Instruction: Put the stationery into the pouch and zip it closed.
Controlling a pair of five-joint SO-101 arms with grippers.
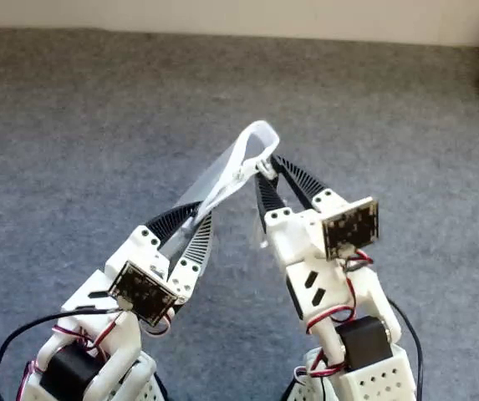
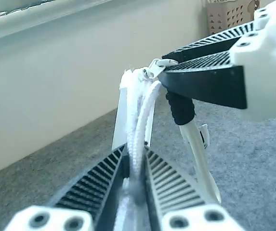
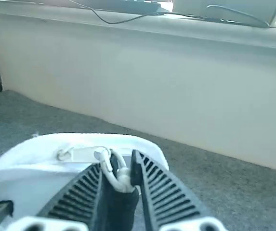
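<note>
White plastic arms; left hand and right hand have black ribbed fingers; black servos, red and black cables.

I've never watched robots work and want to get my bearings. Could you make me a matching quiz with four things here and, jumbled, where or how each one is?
Things:
1 left gripper
2 right gripper
3 pouch
4 carpet

States:
A lifted into the air
B shut on the zipper pull
C grey, lying beneath everything
D shut on the pouch's white edge

Pairs: 1-D, 2-B, 3-A, 4-C
</note>
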